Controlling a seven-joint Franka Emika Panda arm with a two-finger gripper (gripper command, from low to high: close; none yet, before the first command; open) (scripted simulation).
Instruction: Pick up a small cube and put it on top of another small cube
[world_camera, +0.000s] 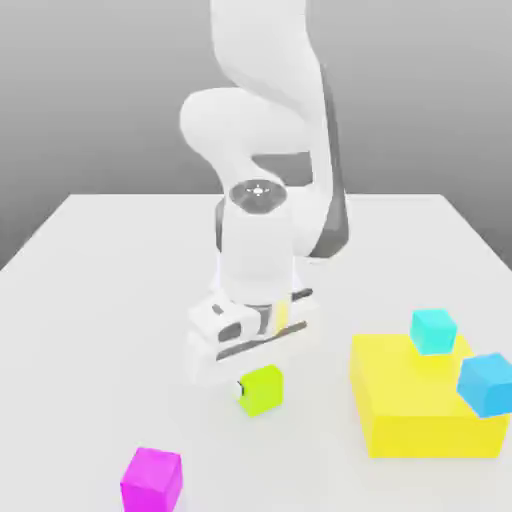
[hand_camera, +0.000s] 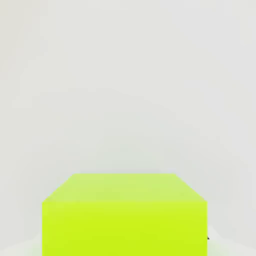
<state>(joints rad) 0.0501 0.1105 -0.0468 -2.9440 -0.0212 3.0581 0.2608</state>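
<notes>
Near the middle of the white table (world_camera: 110, 290), toward its front, sat the lime cube (world_camera: 262, 390), resting flat with the robot's hand directly above it; in the hand view the same cube (hand_camera: 124, 215) loomed close against the pale surface. The gripper (world_camera: 250, 385) had a small dark fingertip showing just at the cube's edge on the exterior view's left, but whether the fingers were parted around the cube or already pressed on it could not be told. The cube appeared to be on the table, not lifted, though this was hard to be sure of. The step in hand looked like the grasp itself: the hand was down at the cube, and the carry had not begun. The pink cube (world_camera: 151, 480), the target, stood apart at the table's front, toward the exterior view's left of the lime one, with bare table between them. Next, a firm pinch on two opposite faces would be needed, then a straight lift high enough to clear the pink cube's top, a move toward it, and a square lowering so the faces lined up. Well off on the exterior view's right lay a large yellow block (world_camera: 420, 410) with one cyan cube (world_camera: 433, 331) on it and a blue cube (world_camera: 487, 384) at its right edge, all clear of the likely path.
</notes>
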